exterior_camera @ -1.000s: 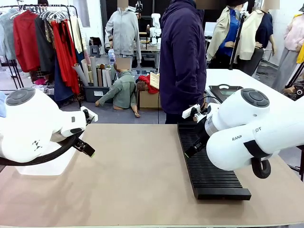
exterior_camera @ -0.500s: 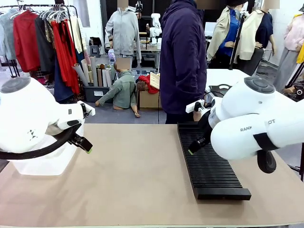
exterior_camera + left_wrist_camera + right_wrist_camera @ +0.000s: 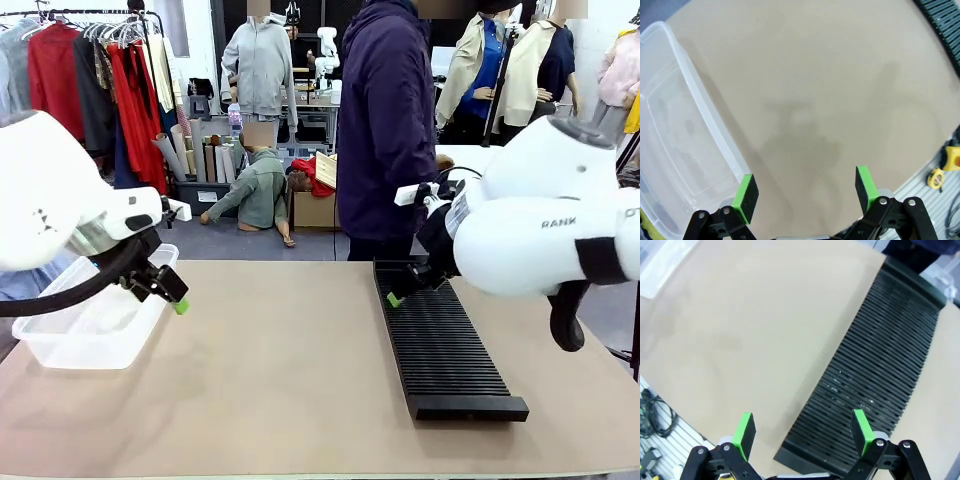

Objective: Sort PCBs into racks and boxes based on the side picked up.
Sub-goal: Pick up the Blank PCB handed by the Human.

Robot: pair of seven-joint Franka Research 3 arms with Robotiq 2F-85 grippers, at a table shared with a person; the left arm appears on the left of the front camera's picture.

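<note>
No PCBs are in view. The clear plastic box point(image 3: 88, 322) sits at the table's left, empty as far as I can see, and runs along the left side of the left wrist view point(image 3: 675, 145). The long black slotted rack point(image 3: 440, 345) lies on the right of the table with bare slots point(image 3: 882, 362). My left gripper point(image 3: 174, 298) hovers open just right of the box, nothing between its green pads point(image 3: 746, 191). My right gripper point(image 3: 397, 297) hangs open over the rack's near-left edge, green pads point(image 3: 861, 426) apart and empty.
A person in a dark jacket point(image 3: 385, 130) stands at the far side behind the rack. The tan tabletop point(image 3: 290, 370) stretches bare between box and rack. Cables point(image 3: 652, 415) and yellow tools point(image 3: 946, 165) lie beyond the table's near edge.
Both arms have lifted and swung back. The left arm's rise has uncovered the clear box. The right gripper has shifted up along the rack's left edge. Both jaws stayed open.
</note>
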